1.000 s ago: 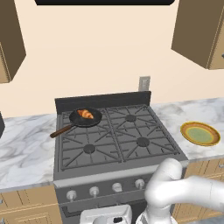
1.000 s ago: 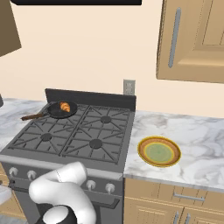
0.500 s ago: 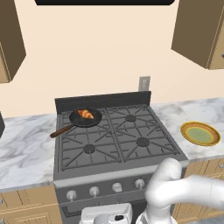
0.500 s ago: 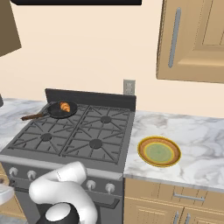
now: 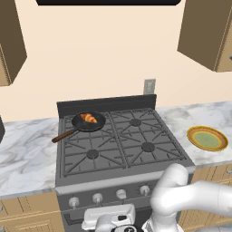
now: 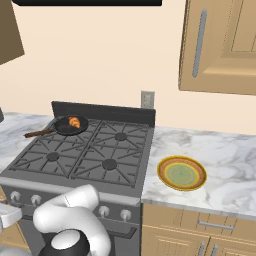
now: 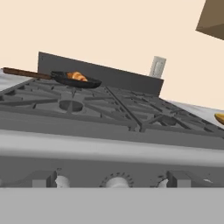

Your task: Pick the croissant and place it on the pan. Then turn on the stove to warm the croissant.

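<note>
The croissant (image 5: 89, 118) (image 6: 74, 122) (image 7: 78, 76) lies inside the small black pan (image 5: 100, 122) (image 6: 62, 126) (image 7: 89, 83), which sits on the back left burner of the stove (image 5: 122, 145) (image 6: 85, 160) (image 7: 109, 131). The pan's reddish handle points out to the left. My gripper (image 7: 111, 180) is open and holds nothing. It hangs low in front of the stove, level with the row of silver knobs (image 5: 121, 194) (image 6: 103, 211) (image 7: 116, 180). One fingertip stands on each side of the middle knob. It is far from the pan.
A yellow-rimmed green plate (image 5: 207, 138) (image 6: 181, 173) rests on the marble counter right of the stove. Wooden cabinets hang above on both sides, and a wall socket (image 5: 149, 85) sits behind the range.
The hand has crept slightly upward in front of the knob row. The croissant, pan and plate have not moved.
</note>
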You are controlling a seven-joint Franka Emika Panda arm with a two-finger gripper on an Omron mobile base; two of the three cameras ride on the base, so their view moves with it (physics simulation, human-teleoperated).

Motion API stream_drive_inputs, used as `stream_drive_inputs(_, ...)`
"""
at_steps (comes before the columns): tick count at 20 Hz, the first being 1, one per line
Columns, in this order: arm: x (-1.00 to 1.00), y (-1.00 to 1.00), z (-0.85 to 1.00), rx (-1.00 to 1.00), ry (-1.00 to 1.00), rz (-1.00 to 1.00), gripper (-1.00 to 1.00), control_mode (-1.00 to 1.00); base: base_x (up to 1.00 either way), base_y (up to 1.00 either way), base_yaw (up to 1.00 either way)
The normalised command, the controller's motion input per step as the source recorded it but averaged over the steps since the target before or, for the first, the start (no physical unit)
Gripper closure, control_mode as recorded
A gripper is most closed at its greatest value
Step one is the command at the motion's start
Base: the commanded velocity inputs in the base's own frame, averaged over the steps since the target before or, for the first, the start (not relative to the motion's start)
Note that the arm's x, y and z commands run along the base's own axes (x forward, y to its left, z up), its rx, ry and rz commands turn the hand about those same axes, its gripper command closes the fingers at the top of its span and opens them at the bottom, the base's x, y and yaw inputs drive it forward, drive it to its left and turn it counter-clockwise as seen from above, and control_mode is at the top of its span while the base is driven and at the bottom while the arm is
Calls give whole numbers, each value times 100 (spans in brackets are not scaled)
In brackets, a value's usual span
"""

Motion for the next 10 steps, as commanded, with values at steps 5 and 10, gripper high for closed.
stream_drive_inputs(5, 9, 0, -13, 0, 0, 0, -100, -100, 0, 0, 0)
stream_drive_inputs(10, 10, 0, -23, 0, 0, 0, -100, -100, 0, 0, 0)
